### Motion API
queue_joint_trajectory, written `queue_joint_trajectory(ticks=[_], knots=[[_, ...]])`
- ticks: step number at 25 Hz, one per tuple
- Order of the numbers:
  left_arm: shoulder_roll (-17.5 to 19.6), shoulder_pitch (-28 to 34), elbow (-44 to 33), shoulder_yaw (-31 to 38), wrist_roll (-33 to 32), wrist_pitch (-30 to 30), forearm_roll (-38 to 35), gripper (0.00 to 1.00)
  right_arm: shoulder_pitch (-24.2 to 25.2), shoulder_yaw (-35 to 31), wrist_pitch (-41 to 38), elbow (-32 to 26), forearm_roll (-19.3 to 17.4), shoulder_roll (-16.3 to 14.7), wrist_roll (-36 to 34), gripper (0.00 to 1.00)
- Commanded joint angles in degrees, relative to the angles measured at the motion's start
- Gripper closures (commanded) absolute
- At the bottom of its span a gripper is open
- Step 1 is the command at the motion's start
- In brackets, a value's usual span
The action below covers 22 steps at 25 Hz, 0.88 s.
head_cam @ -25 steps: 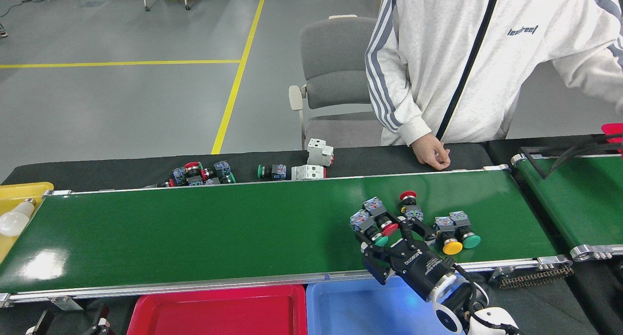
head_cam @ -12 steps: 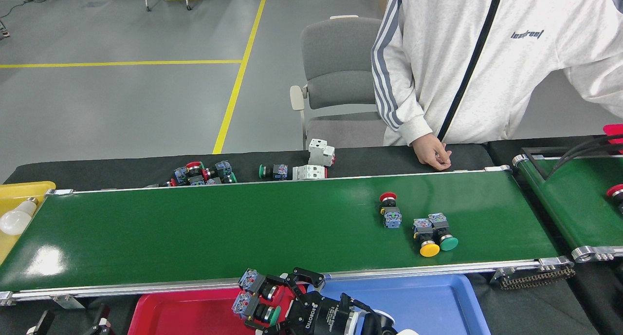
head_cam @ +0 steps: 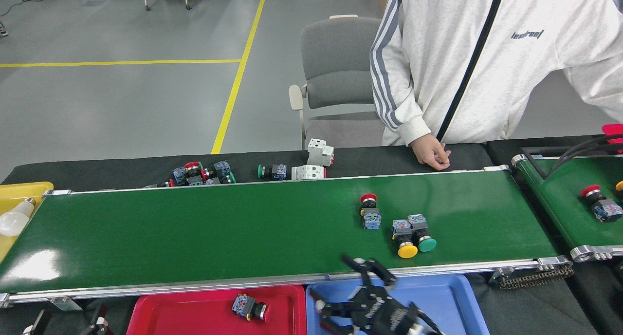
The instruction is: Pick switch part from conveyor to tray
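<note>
A red-capped switch part (head_cam: 250, 307) lies in the red tray (head_cam: 165, 315), while the right gripper (head_cam: 357, 288), blurred and empty with its fingers spread apart, hangs over the blue tray (head_cam: 452, 301) at the conveyor's (head_cam: 194, 232) near rail. At its one o'clock, three more switches sit on the belt: a red one (head_cam: 369, 211), and touching yellow (head_cam: 405, 237) and green (head_cam: 422, 232) ones. A person's hand (head_cam: 432, 152) rests at the far rail.

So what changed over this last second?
The right hand carried switch parts off the conveyor, let one go in the red tray, and swung back open over the blue tray. The three switches on the belt drifted left. The pile behind stayed.
</note>
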Motion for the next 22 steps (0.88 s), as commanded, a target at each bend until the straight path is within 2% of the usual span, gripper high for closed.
queue_joint_trajectory(ticks=[1,3,7,10,14,19,22], knots=[[0.7,-0.2,-0.8,0.2,0.4,-0.3,0.3,0.0,1.3,-2.3,13.5,-1.0,-0.4,-0.2,-5.9,0.01],[0.8,-0.5,-0.8,-0.2,0.4,-0.4,0.3,0.0,4.1,-4.6,15.0,-1.0,-0.5,-0.3,-10.5,0.01],[1.0,-0.8,-0.8,-0.6,0.4,-0.4,0.2,0.0,4.4,-6.1,15.2,-1.0,-0.5,0.0,-9.7,0.01],[1.0,-1.4,-0.8,-0.6,0.4,-0.4,0.1,0.0,1.2,-4.4,15.1,-1.0,0.0,-0.3,-5.2,0.01],[1.0,-1.4,-0.7,-0.5,0.4,-0.4,0.0,0.0,-3.3,2.5,15.4,-0.7,1.2,-0.7,0.4,0.01],[1.1,-1.4,-0.8,-0.5,0.4,-0.4,0.0,0.0,-5.6,6.1,16.2,2.9,5.8,1.8,4.8,0.01],[1.2,-1.4,-0.8,-0.5,0.4,-0.4,0.0,0.0,-6.7,7.3,17.4,4.4,6.1,2.8,4.9,0.01]])
